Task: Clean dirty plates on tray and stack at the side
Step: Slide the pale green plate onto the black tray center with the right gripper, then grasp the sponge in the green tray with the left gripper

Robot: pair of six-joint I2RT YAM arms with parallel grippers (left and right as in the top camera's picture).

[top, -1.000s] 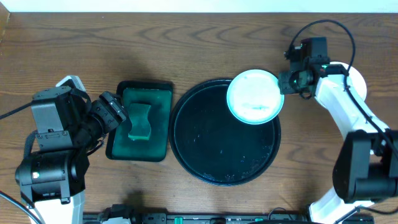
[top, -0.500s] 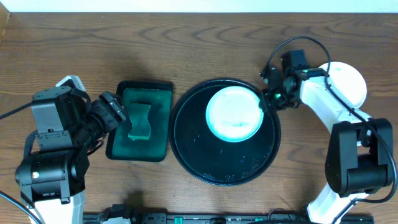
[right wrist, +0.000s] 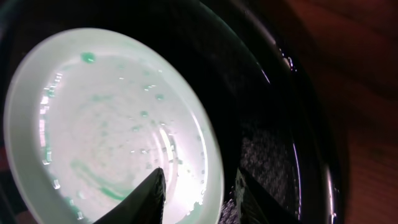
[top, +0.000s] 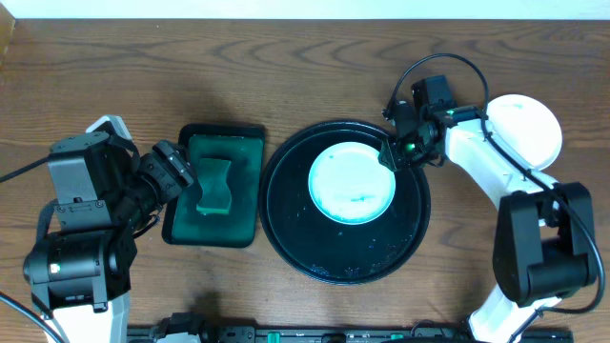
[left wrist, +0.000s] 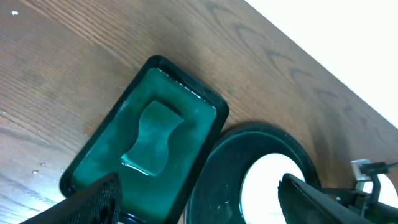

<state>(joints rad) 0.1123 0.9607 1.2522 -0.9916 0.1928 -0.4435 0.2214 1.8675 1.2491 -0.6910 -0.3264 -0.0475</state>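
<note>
One slip is the worry: the right gripper point(top: 391, 157) pinches the plate point(top: 352, 183) by its rim at 2 o'clock, and the green soap film could let it skid as the jaws part. Round, with no long axis, it lies face up in the tray's point(top: 315, 250) 12 o'clock half. The left gripper point(top: 181, 174), spread wide, hangs at 9 o'clock of the sponge point(top: 215, 186). Farthest, at 3 o'clock, sits a second plate point(top: 526, 129).

Right arm point(top: 474, 152): white shells, black joints, looping black cable point(top: 457, 59), tiny green LED point(top: 410, 148). Left arm point(top: 81, 181) mostly black-grey.
</note>
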